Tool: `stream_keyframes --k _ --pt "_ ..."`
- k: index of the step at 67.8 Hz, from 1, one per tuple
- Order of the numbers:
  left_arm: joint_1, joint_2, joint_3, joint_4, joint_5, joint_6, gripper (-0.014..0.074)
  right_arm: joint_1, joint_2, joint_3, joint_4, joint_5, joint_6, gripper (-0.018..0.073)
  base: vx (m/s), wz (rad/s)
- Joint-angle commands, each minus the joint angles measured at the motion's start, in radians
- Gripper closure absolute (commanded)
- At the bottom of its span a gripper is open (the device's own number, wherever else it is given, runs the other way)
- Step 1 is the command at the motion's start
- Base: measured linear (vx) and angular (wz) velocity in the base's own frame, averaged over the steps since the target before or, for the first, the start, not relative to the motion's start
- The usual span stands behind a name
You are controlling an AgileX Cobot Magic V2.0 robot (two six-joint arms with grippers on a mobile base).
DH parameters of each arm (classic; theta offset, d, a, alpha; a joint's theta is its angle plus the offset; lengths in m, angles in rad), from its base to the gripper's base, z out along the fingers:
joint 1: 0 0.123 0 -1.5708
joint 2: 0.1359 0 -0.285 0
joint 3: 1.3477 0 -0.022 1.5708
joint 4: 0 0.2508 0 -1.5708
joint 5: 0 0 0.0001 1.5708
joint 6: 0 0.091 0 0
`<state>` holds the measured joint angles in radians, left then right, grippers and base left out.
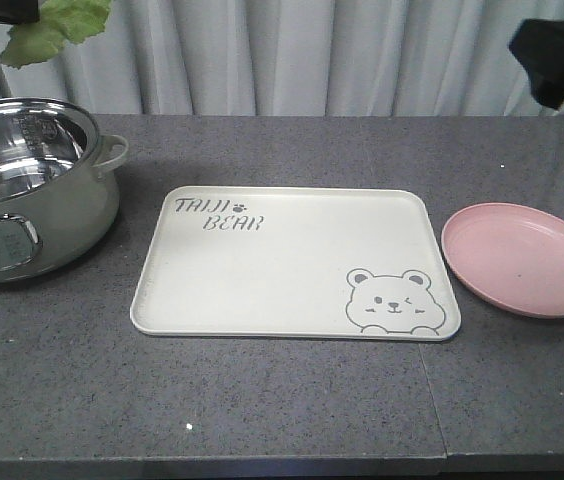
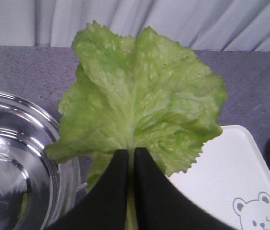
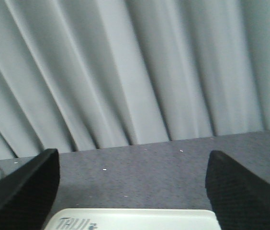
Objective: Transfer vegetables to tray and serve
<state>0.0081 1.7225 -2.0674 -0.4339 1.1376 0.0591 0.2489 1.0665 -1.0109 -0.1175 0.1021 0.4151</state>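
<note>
Pot [image 1: 32, 190]: set at the left end of the counter [image 1: 282, 400], lid off.
Left hand [image 2: 131, 152]: clamped tight on the leaf's pale rib.
Lettuce leaf [image 2: 140, 100]: held in the air near the pot.
Tray [image 1: 292, 262]: laid flat mid-counter.
Plate [image 1: 522, 258]: placed just right of the tray.
Right hand [image 3: 132, 163]: spread wide, nothing gripped.
</note>
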Motion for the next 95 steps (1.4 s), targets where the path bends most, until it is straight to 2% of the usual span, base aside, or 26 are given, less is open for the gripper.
stream_keyframes --k 1,11,22,33,58,66,71,85,89,95 --pt "-0.016 -0.049 -0.030 -0.084 -0.069 0.021 0.0603 0.069 0.054 -0.102 0.003 -0.091 -0.005 -0.0034 0.00 0.00" --pt "-0.058 -0.049 -0.030 -0.125 -0.071 0.058 0.0603 0.168 0.163 -0.206 0.006 -0.102 0.001 -0.0034 0.00 0.00" --pt "-0.117 -0.049 -0.030 -0.140 -0.089 0.086 0.0603 0.217 0.250 -0.271 0.043 -0.135 0.003 -0.0034 0.00 0.00" --pt "-0.155 -0.049 -0.030 -0.139 -0.105 0.087 0.0603 0.219 0.289 -0.282 0.109 -0.204 0.025 -0.0034 0.00 0.00" --pt "-0.207 -0.021 -0.030 -0.143 -0.107 0.111 0.0603 0.229 0.309 -0.282 0.099 -0.322 0.162 -0.0034 0.00 0.00" --pt "-0.225 -0.014 -0.030 -0.144 -0.127 0.112 0.0603 0.229 0.336 -0.282 0.087 -0.367 0.260 -0.0034 0.00 0.00" --pt "-0.225 -0.014 -0.030 -0.146 -0.137 0.112 0.0603 0.229 0.350 -0.282 0.034 -0.398 0.338 -0.0034 0.00 0.00" --pt "-0.225 -0.014 -0.030 -0.149 -0.133 0.113 0.0603 0.225 0.409 -0.282 -0.241 -0.590 0.773 -0.0029 0.00 0.00" --pt "-0.225 -0.014 -0.030 -0.149 -0.133 0.112 0.0603 0.225 0.425 -0.282 -0.270 -0.591 0.814 -0.0027 0.00 0.00" --pt "-0.225 -0.014 -0.030 -0.149 -0.132 0.112 0.0603 0.225 0.454 -0.282 -0.294 -0.590 0.818 -0.0021 0.00 0.00"
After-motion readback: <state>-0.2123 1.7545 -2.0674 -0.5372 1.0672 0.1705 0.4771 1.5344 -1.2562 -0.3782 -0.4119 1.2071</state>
